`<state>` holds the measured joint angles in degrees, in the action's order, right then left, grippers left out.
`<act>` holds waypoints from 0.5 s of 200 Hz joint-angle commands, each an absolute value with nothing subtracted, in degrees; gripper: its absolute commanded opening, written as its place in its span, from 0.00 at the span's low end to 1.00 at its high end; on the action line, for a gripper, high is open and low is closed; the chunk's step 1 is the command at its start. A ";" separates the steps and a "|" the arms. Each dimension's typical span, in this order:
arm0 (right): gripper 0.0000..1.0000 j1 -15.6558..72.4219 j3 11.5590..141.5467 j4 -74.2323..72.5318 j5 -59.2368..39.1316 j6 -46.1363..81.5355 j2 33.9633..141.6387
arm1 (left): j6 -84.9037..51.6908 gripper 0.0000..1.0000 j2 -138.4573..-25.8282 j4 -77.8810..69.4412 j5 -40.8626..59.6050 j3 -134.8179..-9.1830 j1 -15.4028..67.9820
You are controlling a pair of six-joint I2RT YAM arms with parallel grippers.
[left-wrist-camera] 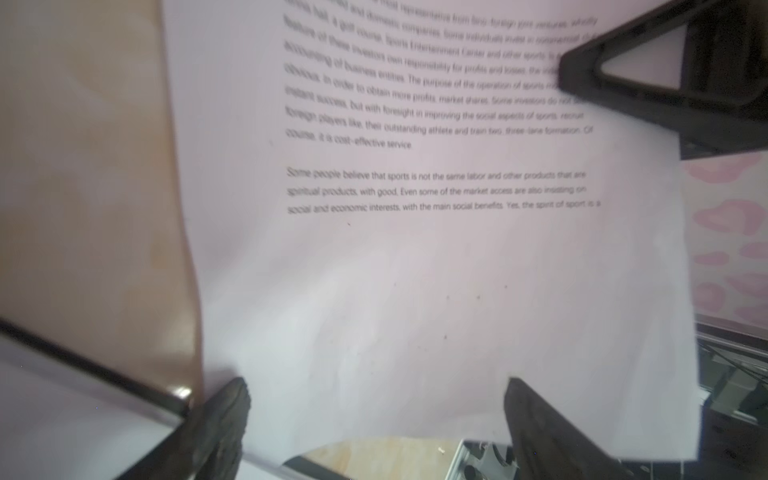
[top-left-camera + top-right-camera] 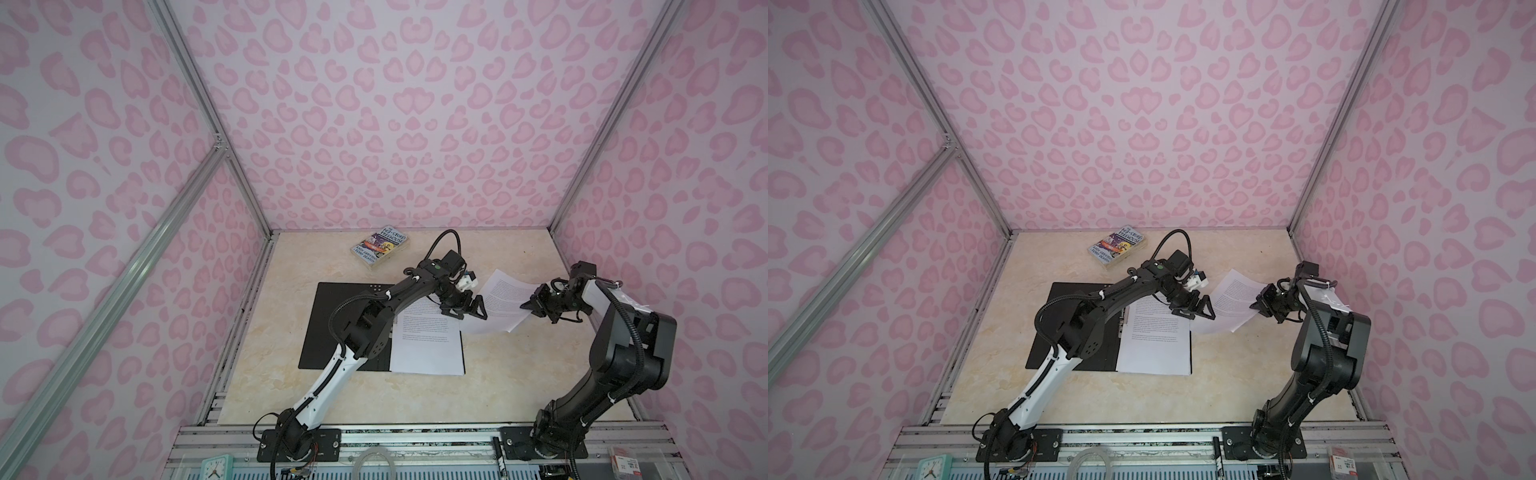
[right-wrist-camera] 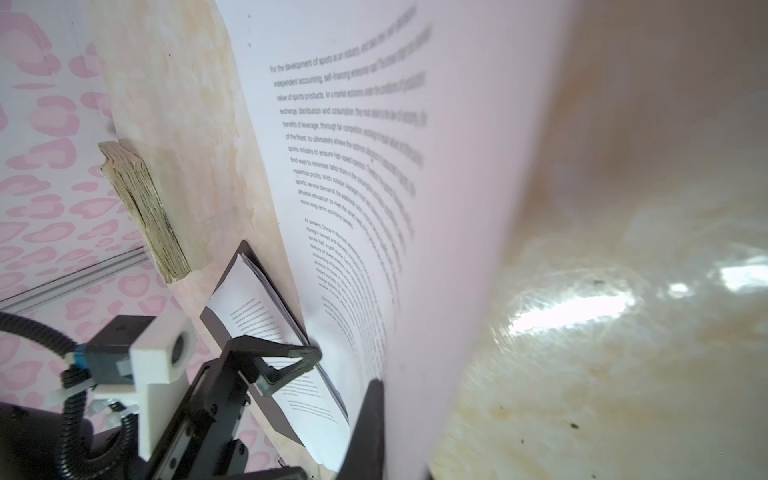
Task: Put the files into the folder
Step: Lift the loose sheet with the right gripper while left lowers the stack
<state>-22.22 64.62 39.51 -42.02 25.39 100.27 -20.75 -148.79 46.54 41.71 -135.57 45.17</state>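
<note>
**Tabletop** (image 2: 519,374): pale marbled surface, seen whole in both top views.

**Folder** (image 2: 332,320): laid open and flat, left of centre, black inside turned up. Its right half is covered by a stack of sheets (image 2: 428,353), squared up and lying flat.

**Loose sheet** (image 2: 498,303): found just right of the folder, held off the tabletop and bowed. One corner dips toward the stack's far right corner; whether it touches cannot be told.
- Judged very light, limp and smooth.
- Sag is to be expected wherever the sheet is unsupported, and a crease or a slip if it is dragged.
- An edge pinch is judged the only workable hold. A second pinch at the opposite edge would probably be needed to keep the sheet flat over the stack.

**Paperback book** (image 2: 380,248): lying at the back of the tabletop, well apart from the work.

**Right gripper** (image 2: 528,305): jaws clenched on the loose sheet's right-hand edge, as seen in both top views.

**Left gripper** (image 2: 469,316): jaws released and spread wide, nothing grasped. In the left wrist view the sheet's near edge is seen between the two fingers (image 1: 224,419), apparently unpinched. Contact with either finger cannot be confirmed through the blur.
</note>
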 commanded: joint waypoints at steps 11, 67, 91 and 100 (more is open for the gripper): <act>0.00 -22.41 63.99 39.79 -41.36 26.14 99.72 | -18.58 0.97 -141.14 41.15 40.23 -138.55 44.85; 0.00 -22.85 66.22 41.61 -40.67 26.50 98.35 | -14.90 0.97 -121.06 11.56 38.22 -122.73 44.88; 0.00 -22.56 68.40 41.66 -40.27 28.04 96.59 | -14.14 0.97 -107.35 -14.46 33.14 -101.29 44.51; 0.00 -21.68 70.17 42.23 -40.28 28.13 95.75 | -16.12 0.97 -104.61 -19.20 32.77 -97.44 43.55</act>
